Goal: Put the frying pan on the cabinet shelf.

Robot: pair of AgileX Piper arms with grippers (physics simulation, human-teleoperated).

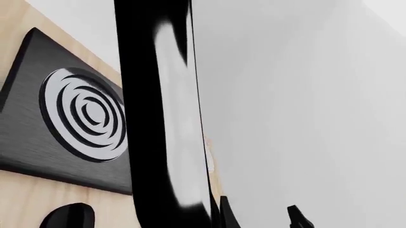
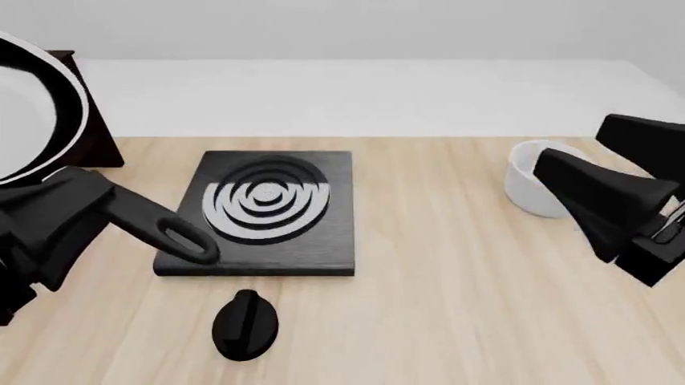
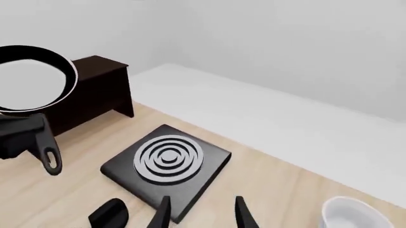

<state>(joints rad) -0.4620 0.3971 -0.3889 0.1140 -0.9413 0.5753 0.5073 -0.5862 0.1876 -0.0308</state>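
The frying pan (image 2: 27, 120) is lifted off the table at the far left, tilted almost on edge with its glossy inside facing the front camera. Its long handle (image 2: 160, 228) slopes down towards the stove plate. My left gripper (image 2: 70, 208) is shut on the handle near the pan. The pan shows in the right wrist view (image 3: 32, 78) in front of the dark brown cabinet (image 3: 95, 95), whose top shelf (image 3: 98, 63) is bare. In the left wrist view the pan (image 1: 159, 118) fills the middle, edge-on. My right gripper (image 3: 203, 216) is open and empty at the right (image 2: 551, 172).
A flat black stove plate (image 2: 262, 208) with grey rings lies mid-table. A black knob (image 2: 246, 321) lies in front of it. A white bowl (image 2: 532, 188) stands at the right, just behind my right gripper. The cabinet (image 2: 96, 128) stands at the back left.
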